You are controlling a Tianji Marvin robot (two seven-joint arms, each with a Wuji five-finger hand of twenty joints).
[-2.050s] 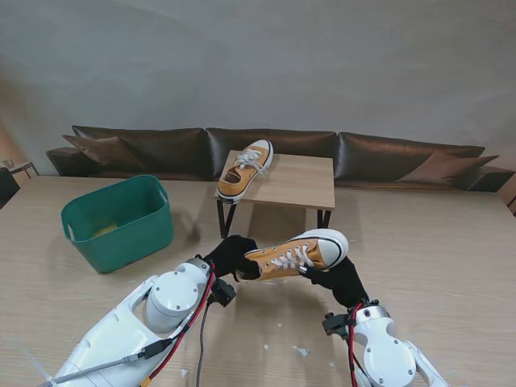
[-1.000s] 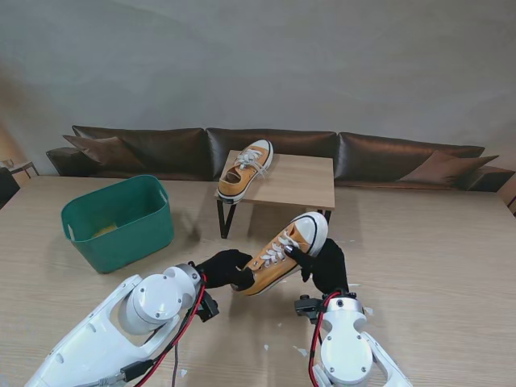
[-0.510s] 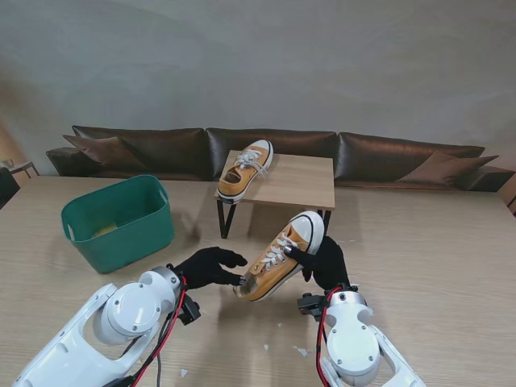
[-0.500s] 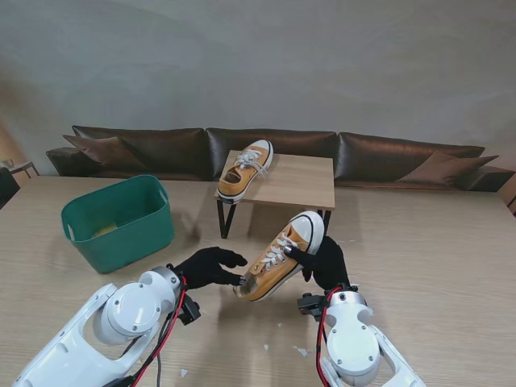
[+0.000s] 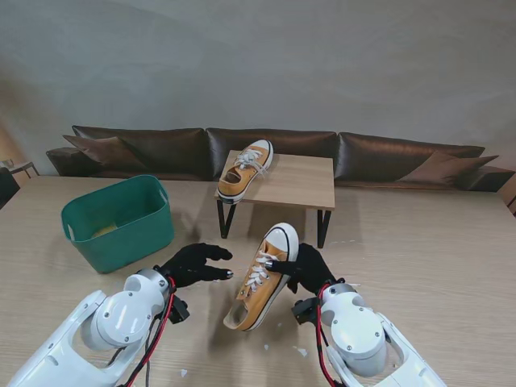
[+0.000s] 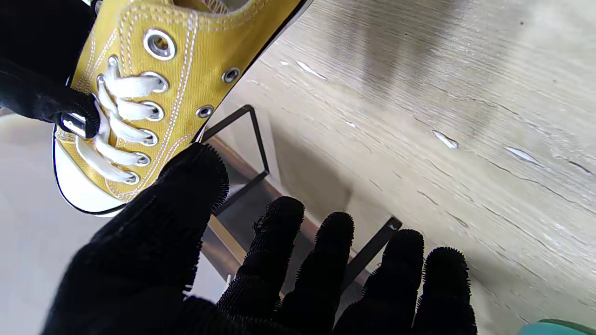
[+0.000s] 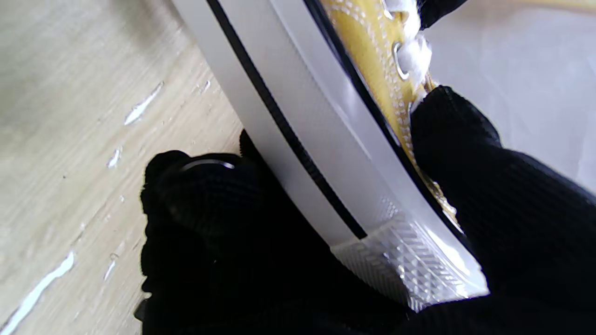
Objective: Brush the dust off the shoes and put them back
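Sneakers: one yellow canvas sneaker [image 5: 260, 280] with white laces and a white toe cap hangs tilted over the wooden surface [image 5: 419, 250] in the stand's view, toe farther from me, heel nearer and lower. The right hand [image 5: 308, 268], in a black glove, holds it at the toe end, one finger across the laces. The left hand [image 5: 192, 263] floats just to the left of the shoe, apart from it, fingers spread and holding nothing. A second yellow sneaker [image 5: 245, 169] lies on the small wooden shoe rack [image 5: 294, 184], farther from me, at the rack's left end. A green plastic tub [image 5: 118, 222] sits on the surface to the left, well apart from both hands. Small white flecks [image 5: 300, 351] dot the surface near the right arm. A dark brown sofa [image 5: 387, 159] runs behind the surface.

The left wrist view shows the left hand [image 6: 260, 274] with its black fingers [image 6: 205, 186] spread and nothing between them. The held sneaker [image 6: 153, 88] shows its eyelets and laces close by, with a black fingertip of the right hand [image 6: 44, 100] pressed on the laces. The black metal legs of the shoe rack [image 6: 253, 139] and white flecks [image 6: 444, 139] on the wood lie beyond.

The right wrist view shows the right hand [image 7: 326, 242] closed around the sneaker [image 7: 326, 153]: the thumb [image 7: 470, 153] on the yellow upper by the laces, the other fingers [image 7: 200, 186] against the white rubber sole. White flecks [image 7: 142, 104] lie on the surface behind.
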